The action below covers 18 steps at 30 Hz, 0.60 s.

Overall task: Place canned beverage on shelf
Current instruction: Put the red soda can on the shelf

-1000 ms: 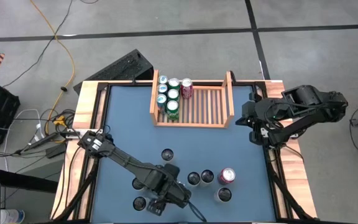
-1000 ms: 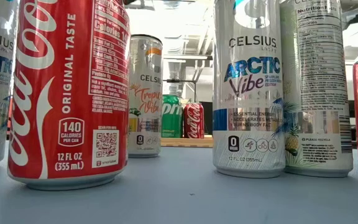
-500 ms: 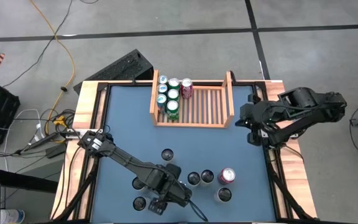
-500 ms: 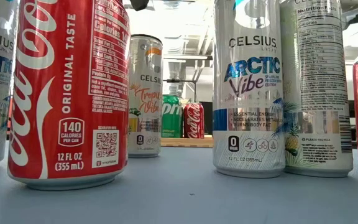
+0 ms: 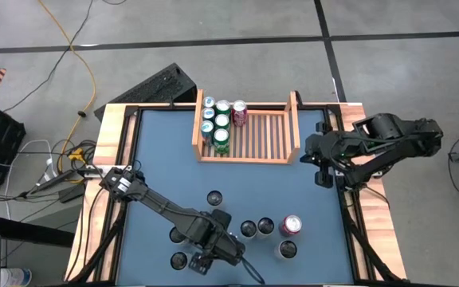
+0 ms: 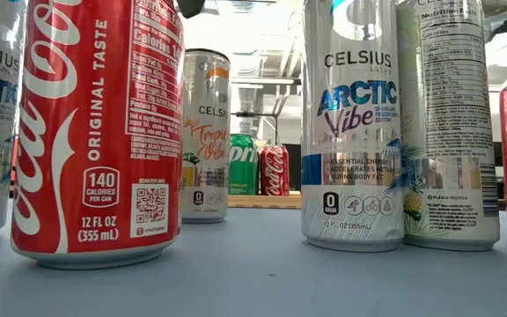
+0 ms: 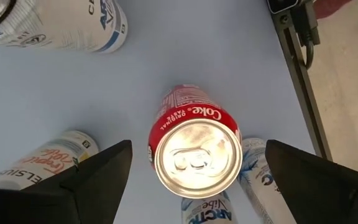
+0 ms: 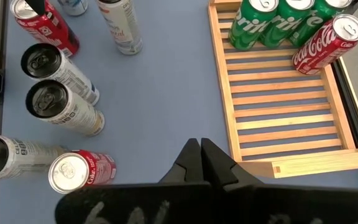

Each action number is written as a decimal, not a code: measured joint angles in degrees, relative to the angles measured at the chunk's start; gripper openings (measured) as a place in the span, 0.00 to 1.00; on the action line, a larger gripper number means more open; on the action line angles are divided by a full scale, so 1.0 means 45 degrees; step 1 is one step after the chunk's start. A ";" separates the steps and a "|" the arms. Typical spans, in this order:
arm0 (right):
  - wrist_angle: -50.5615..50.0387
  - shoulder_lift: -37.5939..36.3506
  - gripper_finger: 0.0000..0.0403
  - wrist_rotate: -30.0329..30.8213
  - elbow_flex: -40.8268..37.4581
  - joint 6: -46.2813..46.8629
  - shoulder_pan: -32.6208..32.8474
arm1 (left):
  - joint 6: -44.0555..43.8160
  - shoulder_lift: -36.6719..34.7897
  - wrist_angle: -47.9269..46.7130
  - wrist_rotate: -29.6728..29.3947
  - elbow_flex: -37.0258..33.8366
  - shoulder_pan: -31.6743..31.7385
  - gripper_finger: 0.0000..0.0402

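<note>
**Hovering left gripper over a red cola can; right arm edging inward**

Comparing with the earlier frames, the left gripper point(image 5: 207, 260) has barely moved at the near edge of the table, while the right arm has crept slightly toward the table's middle, its gripper point(image 5: 315, 159) now just beside the shelf's right side board. No can has changed place.

Nearest the front, the left gripper hangs above a red cola can point(image 7: 196, 152), its fingers point(image 7: 98, 174) spread wide on either side and touching nothing; the can stands upright and unheld. Around it stand several tall white Celsius cans point(image 5: 248, 229), upright and loosely grouped, and a second red can point(image 5: 291, 225) further right. One more dark-topped can point(image 5: 213, 198) stands apart, a little farther in.

The right gripper is clenched empty, fingers point(image 8: 201, 163) pressed together, hanging over the blue table point(image 5: 166, 159) near its right edge.

At the far side sits the shelf point(image 5: 265, 135), a light wooden rack with slatted base. Blue-and-white and green cans point(image 5: 221, 121) fill its left rows, with one red can point(image 5: 240, 112) at the back; the remaining slats lie bare.

The blue surface is framed by a pale wooden border. Beyond it is grey concrete floor with dark seams, a yellow cable point(image 5: 82, 72), and a black case point(image 5: 154, 88) lying by the far left corner.
</note>
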 joint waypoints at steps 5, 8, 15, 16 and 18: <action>0.0000 0.0000 0.00 0.0000 0.0000 -0.0007 -0.0003 | -0.0232 -0.0816 0.1377 0.0218 -0.1855 0.0053 0.89; 0.0005 0.0000 0.00 0.0000 0.0000 -0.0007 0.0002 | -0.0229 -0.1993 0.2910 0.0230 -0.3663 0.0055 0.89; 0.0005 0.0000 0.00 0.0076 0.0000 -0.0002 -0.0003 | -0.0586 -0.2890 0.4203 0.0401 -0.5399 -0.0074 0.89; 0.0005 0.0000 0.00 0.0231 0.0005 -0.0002 0.0002 | -0.0519 -0.2890 0.4283 0.0436 -0.5468 -0.0071 0.89; 0.0010 0.0000 0.00 0.0330 0.0005 0.0003 0.0002 | -0.0426 -0.2924 0.4573 0.0458 -0.5639 -0.0072 0.89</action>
